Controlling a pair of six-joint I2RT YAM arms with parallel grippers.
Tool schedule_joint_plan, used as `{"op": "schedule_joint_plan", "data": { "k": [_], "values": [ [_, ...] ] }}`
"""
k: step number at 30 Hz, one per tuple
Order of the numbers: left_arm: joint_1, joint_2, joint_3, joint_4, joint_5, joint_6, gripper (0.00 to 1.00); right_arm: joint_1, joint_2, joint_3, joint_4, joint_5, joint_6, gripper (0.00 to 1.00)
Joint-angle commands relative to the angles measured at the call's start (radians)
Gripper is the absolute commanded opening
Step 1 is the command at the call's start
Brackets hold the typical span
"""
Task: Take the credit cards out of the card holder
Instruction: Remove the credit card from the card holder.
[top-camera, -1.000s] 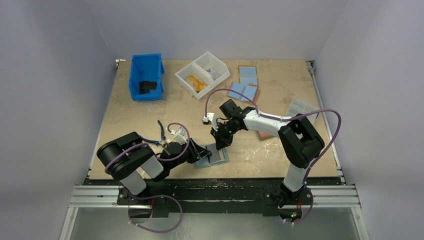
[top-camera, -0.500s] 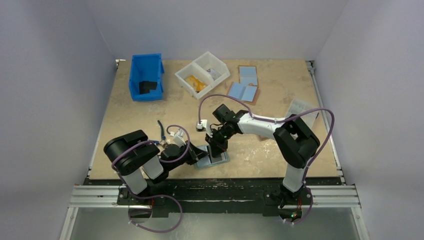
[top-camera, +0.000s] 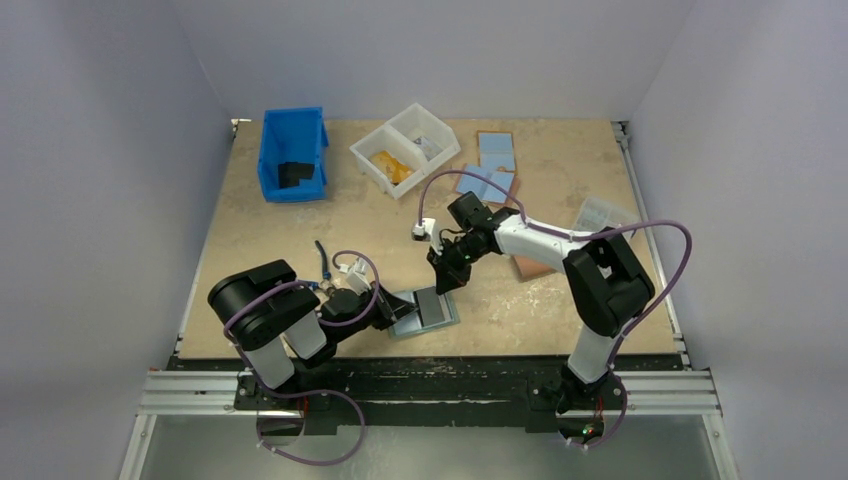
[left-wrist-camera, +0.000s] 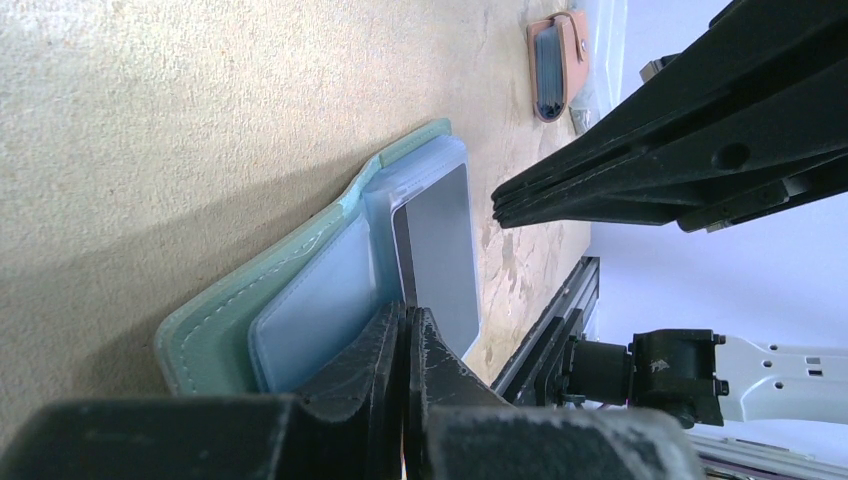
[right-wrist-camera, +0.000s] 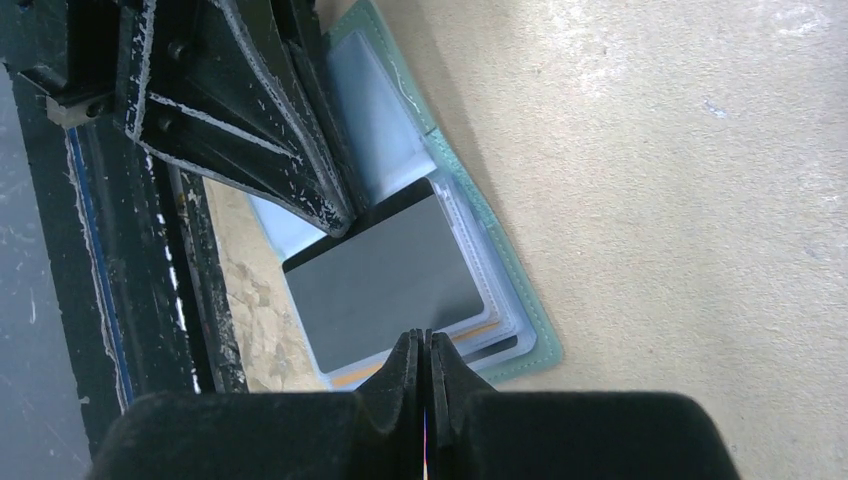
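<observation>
Card holder (left-wrist-camera: 220, 325): lying open on the table (top-camera: 300, 250) at 6 o'clock, close to the near edge, with the teal cover down and the clear sleeves facing up.
Dark card (right-wrist-camera: 385, 285): sitting partly out of the topmost sleeve, its black edge bare, flat and still within the holder.
Tan-orange card (right-wrist-camera: 350, 377): showing only as a thin edge under the dark card, also inside the holder.
Left gripper (left-wrist-camera: 408, 322): lying low at 9 o'clock of the holder, fingers pressed together, tips touching the dark card's bare edge. Cannot tell whether a sleeve is being pinched between them.
Right gripper (right-wrist-camera: 424, 345): hanging above the holder at about 1 o'clock of it, fingers closed tight, gripping nothing visible, clear of the cards.
Salmon-pink wallet (left-wrist-camera: 557, 60): lying at 2 o'clock of the holder, well apart.
Blue bin (top-camera: 292, 155): standing at 11 o'clock on the table.
White tray (top-camera: 405, 148): standing at 12 o'clock.
Light-blue wallets (top-camera: 488, 183): lying flat at 1 o'clock, near the tray.
</observation>
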Motion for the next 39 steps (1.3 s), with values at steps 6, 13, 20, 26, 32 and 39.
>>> {"op": "schedule_joint_plan", "data": {
  "k": [6, 13, 20, 26, 32, 39],
  "values": [
    [-0.005, -0.019, -0.002, 0.084, -0.002, 0.010, 0.00, 0.011, 0.019, 0.010, -0.017, -0.058, 0.031, 0.03],
    [-0.006, -0.022, -0.003, 0.085, 0.000, 0.011, 0.00, 0.009, 0.053, 0.007, -0.003, -0.045, 0.075, 0.09],
    [-0.005, -0.030, -0.005, 0.076, -0.002, 0.009, 0.12, 0.006, 0.069, 0.003, 0.016, 0.014, 0.116, 0.13],
    [-0.006, -0.029, -0.001, 0.071, -0.002, 0.010, 0.14, 0.006, 0.062, 0.000, 0.022, 0.046, 0.116, 0.16],
    [-0.006, -0.029, -0.001, 0.069, -0.002, 0.008, 0.14, 0.008, 0.052, 0.003, 0.013, 0.031, 0.108, 0.19],
    [-0.006, -0.030, -0.001, 0.062, -0.005, 0.008, 0.14, 0.005, 0.009, 0.005, 0.000, -0.012, 0.088, 0.22]
  ]
}}
